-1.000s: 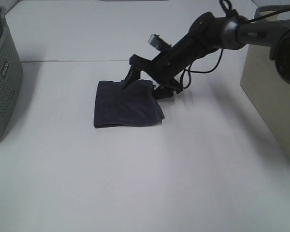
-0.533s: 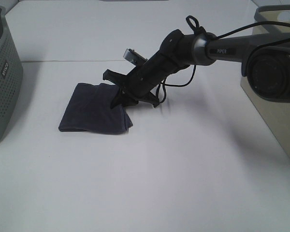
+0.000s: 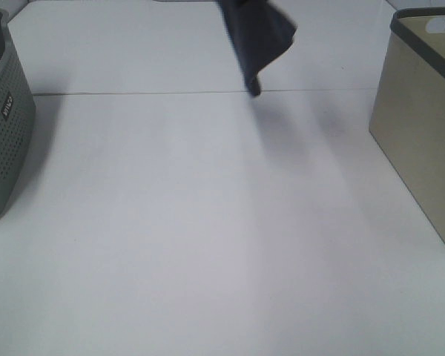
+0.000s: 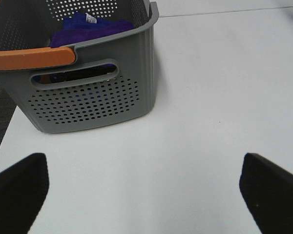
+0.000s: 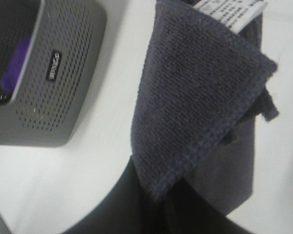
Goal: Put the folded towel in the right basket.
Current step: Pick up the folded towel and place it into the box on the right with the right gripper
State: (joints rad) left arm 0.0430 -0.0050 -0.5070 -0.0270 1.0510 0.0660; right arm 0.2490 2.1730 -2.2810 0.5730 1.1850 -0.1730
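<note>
We are in the carry step: the towel (image 3: 257,33) hangs well clear of the counter (image 3: 208,237), high at the far middle, pinched in the right claw (image 5: 154,207) (mostly hidden by cloth, so we judge the grip from how the towel hangs). The left claw (image 4: 146,195) gapes wide and empty near the grey basket (image 4: 88,97). Next, we reckon, the towel must swing across to the grey basket, clear its rim, and only then be released.
</note>
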